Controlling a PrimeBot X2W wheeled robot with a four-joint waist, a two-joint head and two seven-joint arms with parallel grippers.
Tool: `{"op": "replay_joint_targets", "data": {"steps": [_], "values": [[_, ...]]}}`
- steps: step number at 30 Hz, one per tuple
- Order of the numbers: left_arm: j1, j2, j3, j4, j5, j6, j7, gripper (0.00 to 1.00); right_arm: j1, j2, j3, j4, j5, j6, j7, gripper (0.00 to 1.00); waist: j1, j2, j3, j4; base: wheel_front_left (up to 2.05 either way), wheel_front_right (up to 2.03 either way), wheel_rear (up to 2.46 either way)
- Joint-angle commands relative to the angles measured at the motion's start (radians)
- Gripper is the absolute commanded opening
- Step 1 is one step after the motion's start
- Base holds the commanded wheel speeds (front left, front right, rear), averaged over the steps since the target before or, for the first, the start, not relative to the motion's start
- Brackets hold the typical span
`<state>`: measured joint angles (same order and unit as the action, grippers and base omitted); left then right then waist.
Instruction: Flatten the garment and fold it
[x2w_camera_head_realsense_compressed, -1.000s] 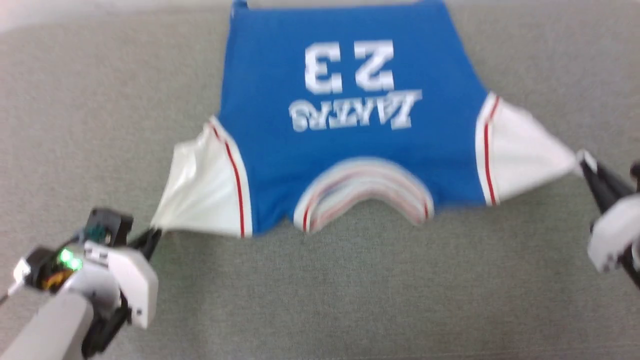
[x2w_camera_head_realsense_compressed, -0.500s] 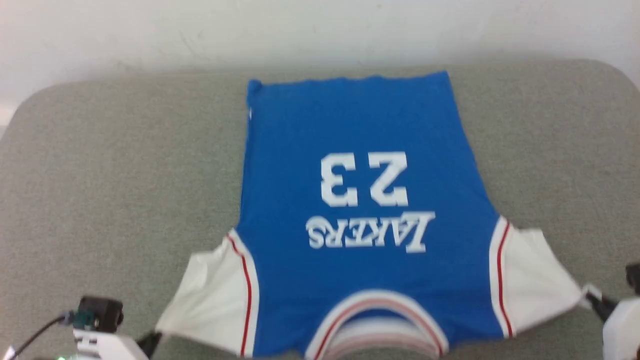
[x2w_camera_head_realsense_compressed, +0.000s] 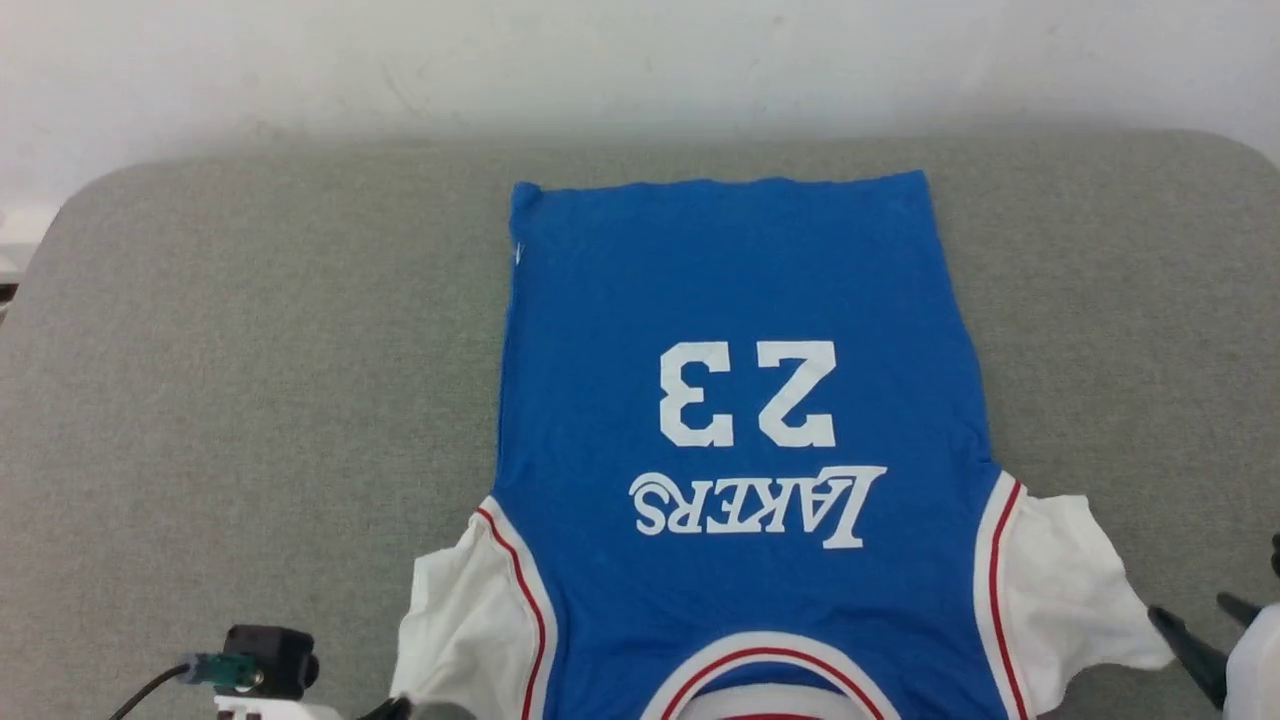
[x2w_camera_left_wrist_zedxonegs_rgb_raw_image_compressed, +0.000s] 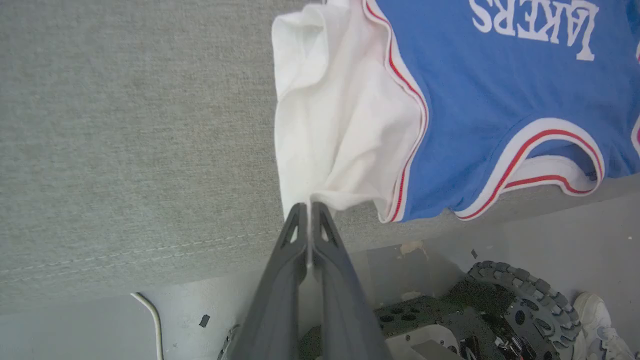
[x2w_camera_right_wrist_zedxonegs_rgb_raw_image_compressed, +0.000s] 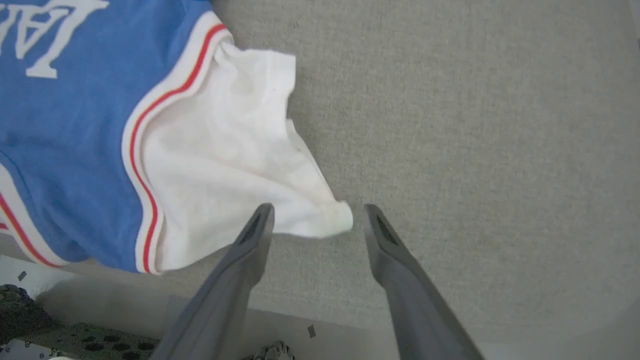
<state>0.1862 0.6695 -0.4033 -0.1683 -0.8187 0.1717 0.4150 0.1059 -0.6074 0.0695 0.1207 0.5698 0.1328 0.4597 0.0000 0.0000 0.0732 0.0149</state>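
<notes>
The royal-blue garment (x2w_camera_head_realsense_compressed: 740, 300) lies spread on the grey padded table (x2w_camera_head_realsense_compressed: 250, 380), its white "LAKERS 23" print facing up and the collar toward me. My left gripper (x2w_camera_left_wrist_zedxonegs_rgb_raw_image_compressed: 310, 206) is shut on the edge of the white left sleeve (x2w_camera_left_wrist_zedxonegs_rgb_raw_image_compressed: 340, 125) at the table's near edge. My right gripper (x2w_camera_right_wrist_zedxonegs_rgb_raw_image_compressed: 319, 210) is open. The tip of the white right sleeve (x2w_camera_right_wrist_zedxonegs_rgb_raw_image_compressed: 225, 165) lies loose on the table between its fingers. In the head view the right gripper (x2w_camera_head_realsense_compressed: 1200, 620) sits at the lower right, beside that sleeve (x2w_camera_head_realsense_compressed: 1060, 590).
The table's near edge (x2w_camera_left_wrist_zedxonegs_rgb_raw_image_compressed: 150, 260) runs just under both grippers, with grey floor below. My wheeled base (x2w_camera_left_wrist_zedxonegs_rgb_raw_image_compressed: 520, 300), a white cable (x2w_camera_left_wrist_zedxonegs_rgb_raw_image_compressed: 150, 320) and a person's white shoe (x2w_camera_left_wrist_zedxonegs_rgb_raw_image_compressed: 595, 315) are down there. A white wall (x2w_camera_head_realsense_compressed: 640, 60) backs the table.
The right gripper has opened and let go of the right sleeve, which now lies slack. The left gripper still holds its sleeve. The head camera has tilted, so the whole picture has shifted.
</notes>
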Motion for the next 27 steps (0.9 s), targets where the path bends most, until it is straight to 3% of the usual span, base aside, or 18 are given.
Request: {"op": "replay_joint_targets", "data": {"steps": [1, 6, 9, 17, 27], "values": [[-0.009, -0.019, -0.001, -0.024, -0.005, 0.018, 0.004, 0.0, -0.02, 0.005, -0.015, -0.025, -0.001, -0.002, 0.009, 1.0, 0.0, 0.0, 0.027, 0.019, 0.0, 0.0, 0.0], [-0.032, -0.059, 0.02, -0.108, 0.016, 0.086, -0.025, 0.0, -0.115, 0.003, -0.068, -0.087, 0.004, -0.002, 0.065, 1.0, 0.0, 0.0, 0.101, 0.058, 0.0, 0.0, 0.0], [-0.049, -0.082, -0.004, -0.153, 0.041, 0.103, -0.028, 0.0, -0.206, -0.001, -0.077, -0.115, -0.001, -0.002, 0.107, 1.0, 0.0, 0.0, 0.164, 0.091, 0.0, 0.0, 0.0], [-0.164, -0.134, -0.058, -0.205, 0.115, 0.099, -0.044, 0.0, -0.526, 0.003, -0.074, -0.063, 0.015, -0.002, 0.249, 1.0, 0.0, 0.0, 0.341, 0.21, 0.0, 0.0, 0.0], [-0.258, -0.18, -0.149, -0.247, 0.212, 0.095, -0.036, 0.0, -0.928, -0.088, 0.004, 0.132, -0.085, -0.002, 0.404, 1.0, 0.0, 0.0, 0.516, 0.335, 0.0, 0.0, 0.0]]}}
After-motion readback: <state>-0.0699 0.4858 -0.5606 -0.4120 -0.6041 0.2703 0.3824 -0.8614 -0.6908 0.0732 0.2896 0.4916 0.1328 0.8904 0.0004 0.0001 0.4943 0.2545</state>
